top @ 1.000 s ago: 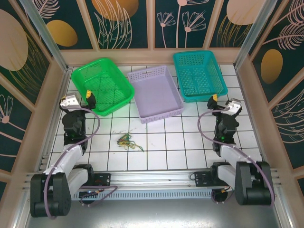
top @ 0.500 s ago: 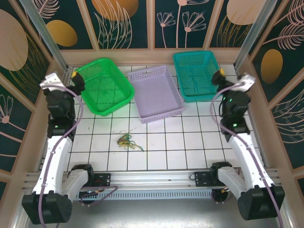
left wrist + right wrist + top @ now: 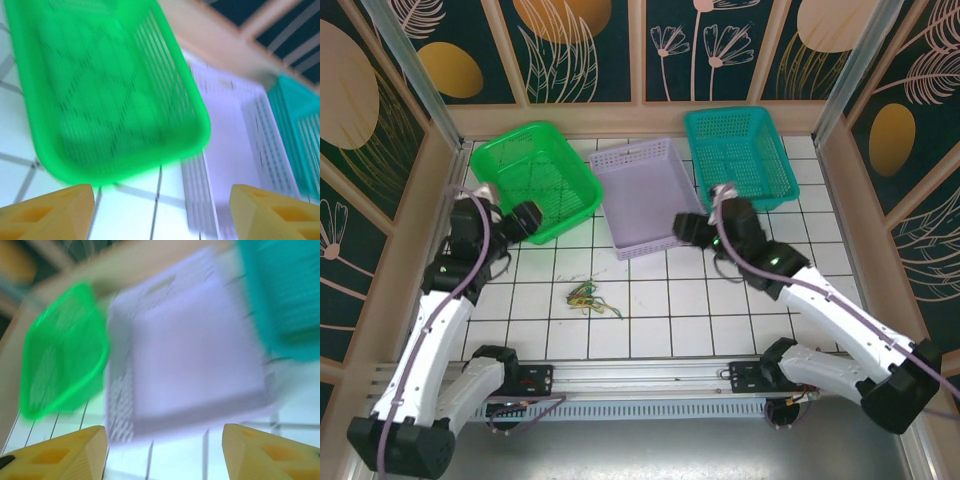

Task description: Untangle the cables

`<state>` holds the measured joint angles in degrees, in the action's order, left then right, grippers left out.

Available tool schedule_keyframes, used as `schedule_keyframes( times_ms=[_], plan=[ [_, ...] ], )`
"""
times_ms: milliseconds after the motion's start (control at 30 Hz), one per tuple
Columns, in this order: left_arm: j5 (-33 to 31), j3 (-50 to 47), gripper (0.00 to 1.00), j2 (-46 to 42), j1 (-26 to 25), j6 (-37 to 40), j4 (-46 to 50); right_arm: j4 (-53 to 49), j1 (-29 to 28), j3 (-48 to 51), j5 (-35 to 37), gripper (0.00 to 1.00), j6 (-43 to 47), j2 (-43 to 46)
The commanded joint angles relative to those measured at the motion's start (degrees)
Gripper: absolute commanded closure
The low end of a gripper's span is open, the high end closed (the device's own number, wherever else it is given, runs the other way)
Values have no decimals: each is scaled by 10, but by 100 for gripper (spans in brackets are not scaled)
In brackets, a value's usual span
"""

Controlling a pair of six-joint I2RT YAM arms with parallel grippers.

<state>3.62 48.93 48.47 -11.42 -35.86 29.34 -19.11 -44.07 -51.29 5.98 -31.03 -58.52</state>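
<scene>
A small tangle of coloured cables (image 3: 588,297) lies on the white tiled table (image 3: 660,310), left of centre and near the front. My left gripper (image 3: 527,221) hangs at the near left corner of the green basket (image 3: 535,180), well above and left of the tangle. Its yellow fingers (image 3: 47,210) stand wide apart with nothing between them, so it is open. My right gripper (image 3: 686,226) hovers over the near right corner of the lilac tray (image 3: 646,197). It is open too, its fingers (image 3: 55,455) spread and empty. Both wrist views are blurred.
Three containers line the back of the table: the green basket at the left, the lilac tray in the middle, a teal basket (image 3: 738,157) at the right. Wooden walls close in both sides. Bare tiles surround the tangle.
Both arms have swung from raised poses at the sides inward. The left gripper now sits at the green basket's corner, the right over the lilac tray's corner. The cables have not moved.
</scene>
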Motion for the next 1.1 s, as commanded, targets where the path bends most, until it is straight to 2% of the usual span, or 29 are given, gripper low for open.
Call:
schedule_keyframes(
  times_ms=[0, 133, 267, 400, 533, 567, 867, 967, 1067],
  plan=[
    [-6, -63, 27, -20, -91, -4, 135, -33, -73, 27, 9, 34, -18, -9],
    [-51, -87, 21, 40, -211, -35, 121, -3, -110, 57, -34, 29, -30, -26],
    [-90, -42, 19, 162, -277, -49, 126, 5, -121, 72, -42, 27, -39, -33],
    [-110, -31, 17, 190, -285, -35, 129, 1, -123, 73, -38, 25, -42, -29],
    [-72, -32, 2, 227, -284, 16, 130, -5, -123, 81, -31, 23, -49, -21],
    [-69, -32, 2, 240, -285, 26, 128, -5, -123, 85, -30, 23, -52, -18],
    [-84, -8, 16, 341, -285, 59, 95, -1, -123, 90, -27, 23, -62, -24],
    [-81, -7, 29, 369, -285, 58, 81, 2, -123, 89, -26, 24, -64, -31],
    [-81, -10, 36, 388, -285, 57, 64, 5, -123, 90, -28, 25, -65, -38]
  ],
)
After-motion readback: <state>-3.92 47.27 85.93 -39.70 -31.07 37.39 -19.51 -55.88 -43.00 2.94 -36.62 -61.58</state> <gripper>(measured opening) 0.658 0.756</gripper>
